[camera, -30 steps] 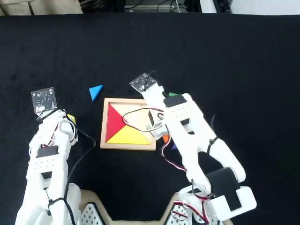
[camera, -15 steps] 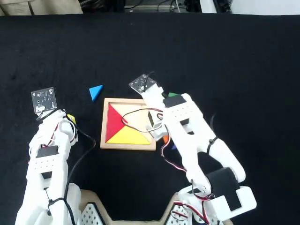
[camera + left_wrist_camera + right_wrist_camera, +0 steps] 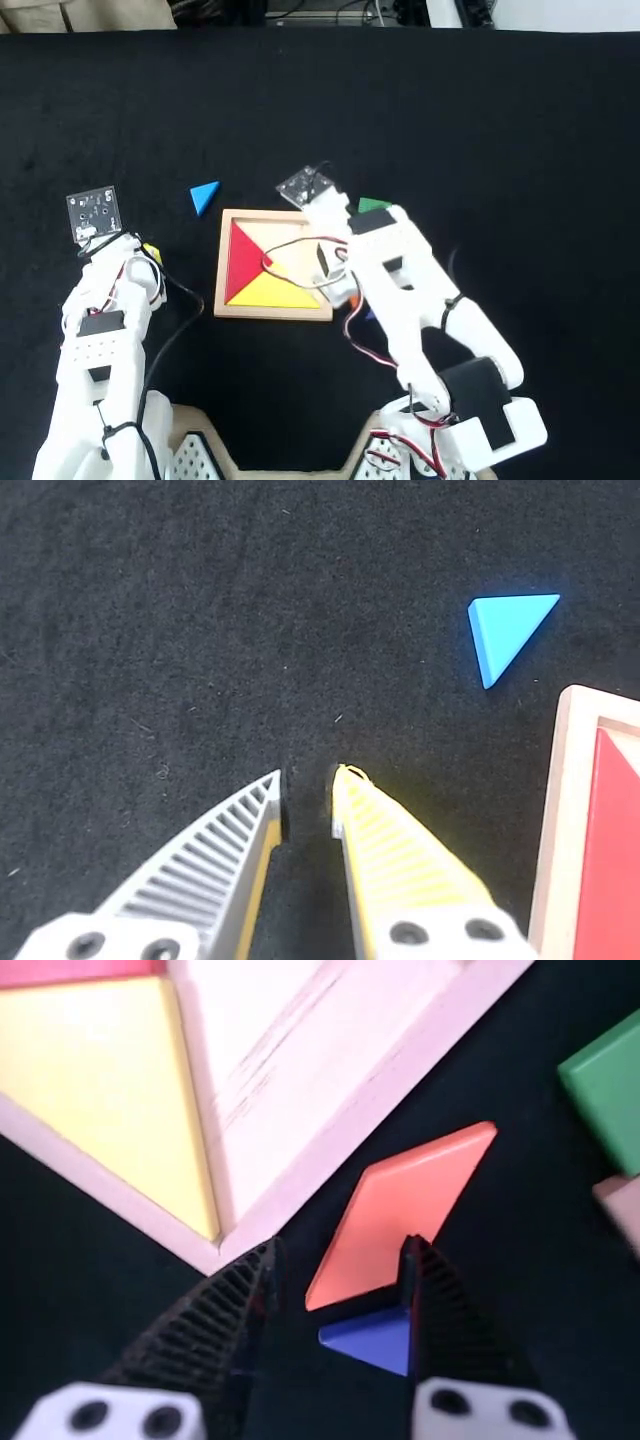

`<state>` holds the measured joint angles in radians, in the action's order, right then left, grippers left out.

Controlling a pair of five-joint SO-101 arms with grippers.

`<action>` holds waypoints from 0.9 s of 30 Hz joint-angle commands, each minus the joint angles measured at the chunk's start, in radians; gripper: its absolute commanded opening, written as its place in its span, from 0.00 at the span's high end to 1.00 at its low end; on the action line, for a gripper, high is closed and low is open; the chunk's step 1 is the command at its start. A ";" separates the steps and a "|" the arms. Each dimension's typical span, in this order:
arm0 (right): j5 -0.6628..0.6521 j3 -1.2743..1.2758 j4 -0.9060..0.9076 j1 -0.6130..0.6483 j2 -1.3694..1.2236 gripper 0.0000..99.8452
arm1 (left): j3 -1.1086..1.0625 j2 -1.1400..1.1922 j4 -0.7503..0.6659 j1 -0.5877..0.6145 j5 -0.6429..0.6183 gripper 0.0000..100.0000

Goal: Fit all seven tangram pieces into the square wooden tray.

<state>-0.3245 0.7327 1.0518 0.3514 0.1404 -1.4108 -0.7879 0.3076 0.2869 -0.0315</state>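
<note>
Wood, thin and stiff by the look of it: the orange parallelogram (image 3: 410, 1200) lies flat on the cloth just outside the tray (image 3: 390, 1090) corner, against a blue piece (image 3: 375, 1338). The right gripper (image 3: 340, 1250) hangs over its near end, jaws apart and empty. It's probably light and slick, so I'd pinch low across the long edges.

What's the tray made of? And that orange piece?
The tray looks like pale, bare wood: faint grain streaks run across its floor. The orange piece is smooth and evenly coloured with a soft sheen. It is probably painted wood, but it could be plastic.
</note>
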 commanded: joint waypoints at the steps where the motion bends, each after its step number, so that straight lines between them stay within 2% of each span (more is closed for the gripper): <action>1: -0.012 0.010 -0.044 0.005 -0.005 0.81 | 0.002 -0.020 -0.018 -0.008 -0.003 0.90; 6: -0.014 0.008 -0.052 -0.032 -0.005 0.81 | 0.002 -0.020 -0.018 -0.007 -0.003 0.90; 11: -0.074 0.025 -0.094 -0.078 -0.007 0.81 | 0.002 -0.020 -0.017 -0.008 -0.003 0.90; 20: -0.071 0.041 -0.117 -0.077 0.002 0.81 | 0.002 -0.020 -0.017 -0.010 -0.003 0.90; 27: -0.068 0.019 -0.057 -0.074 0.091 0.81 | 0.002 -0.020 -0.017 -0.010 -0.003 0.90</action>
<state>-0.3905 0.7787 0.9766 0.2946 0.1665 -1.4108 -0.7879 0.3076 0.2869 -0.0315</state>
